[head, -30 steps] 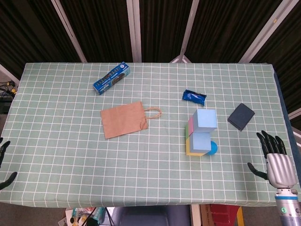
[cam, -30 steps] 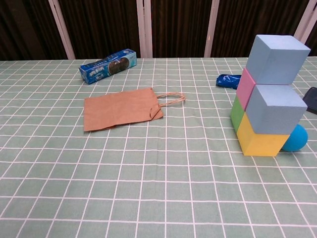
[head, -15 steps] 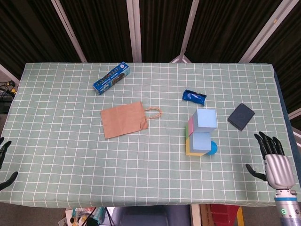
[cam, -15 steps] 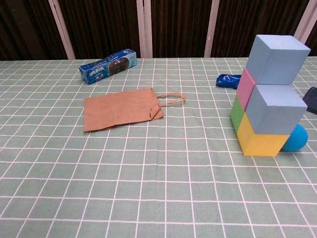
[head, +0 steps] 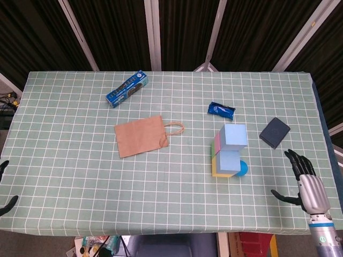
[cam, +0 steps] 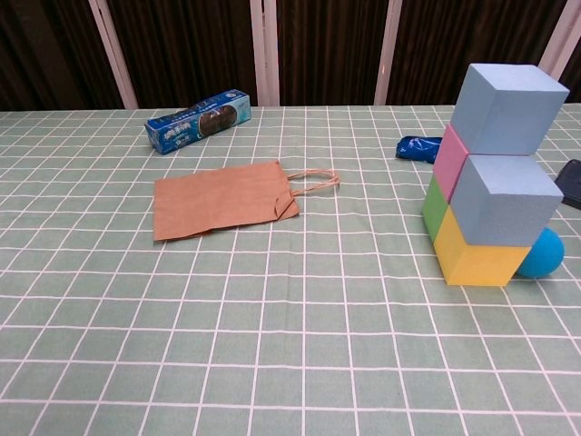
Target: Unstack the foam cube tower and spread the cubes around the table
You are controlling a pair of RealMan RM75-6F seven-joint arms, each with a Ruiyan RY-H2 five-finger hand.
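Near edge, right: right hand [head: 308, 184] spread wide, fingers [head: 293, 159] apart, holding nothing, hovering over the checked table [head: 69, 176]. Far left edge: left hand [head: 4, 187] barely in frame, only dark fingertips visible, apart, gripping nothing. Left of the right hand, well apart from it: foam cube tower [cam: 490, 177] intact, blue cubes over yellow, pink over green, blue ball [cam: 542, 252] touching its base. Mid-table: flat paper bag [cam: 222, 198]. Farther back: dark wallet [head: 274, 132], blue packet [head: 221, 110], cookie box [cam: 199, 120].

green white-checked tablecloth [head: 64, 160]; blue [head: 235, 135], pink [cam: 448, 162], green [cam: 435, 208], yellow cubes [cam: 481, 260]; brown paper bag [head: 140, 135].
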